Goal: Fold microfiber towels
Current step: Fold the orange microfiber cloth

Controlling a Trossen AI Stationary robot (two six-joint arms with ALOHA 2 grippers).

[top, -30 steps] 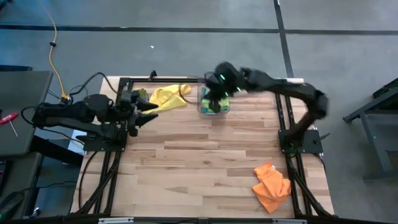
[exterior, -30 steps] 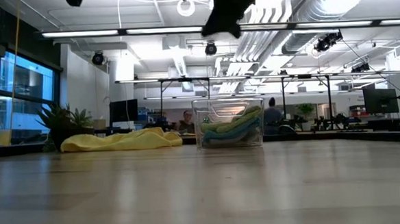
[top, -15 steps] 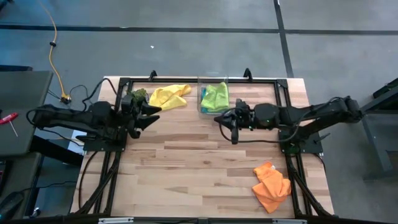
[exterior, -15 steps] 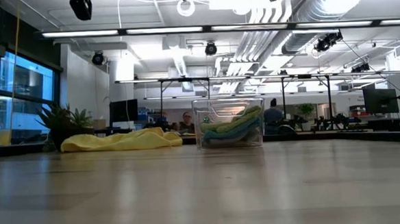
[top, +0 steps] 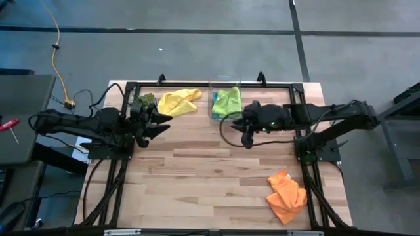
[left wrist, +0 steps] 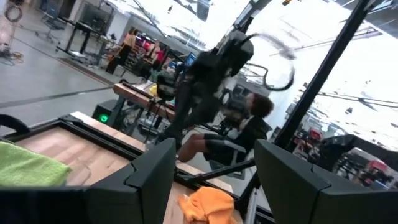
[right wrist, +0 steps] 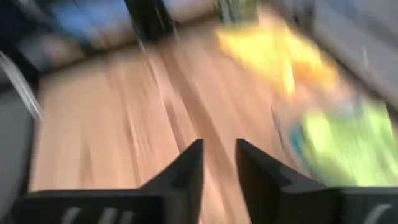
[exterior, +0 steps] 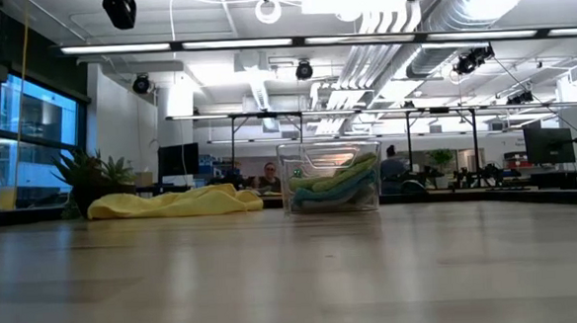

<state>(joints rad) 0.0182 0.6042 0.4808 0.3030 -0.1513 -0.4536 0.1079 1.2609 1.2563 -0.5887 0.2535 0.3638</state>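
Two arms are being held raised above the wooden table, one from each side, and neither is carrying a cloth. The orange towel is lying crumpled near the front right corner, well apart from both grippers and on the right arm's side. The yellow towel is being left spread along the back edge, its long axis running roughly along that edge; it is lying just beyond the left gripper, which is the nearer one and is being held with its fingers parted and empty. The clear plastic box is sitting at the back centre with the lime green towel on top; teal and grey cloth is showing beneath it in the low view. The right gripper is being held just in front of the box, toward the table's middle, its fingers a narrow gap apart and gripping nothing. The next pick is judged to turn on the orange towel lying on the right arm's side.
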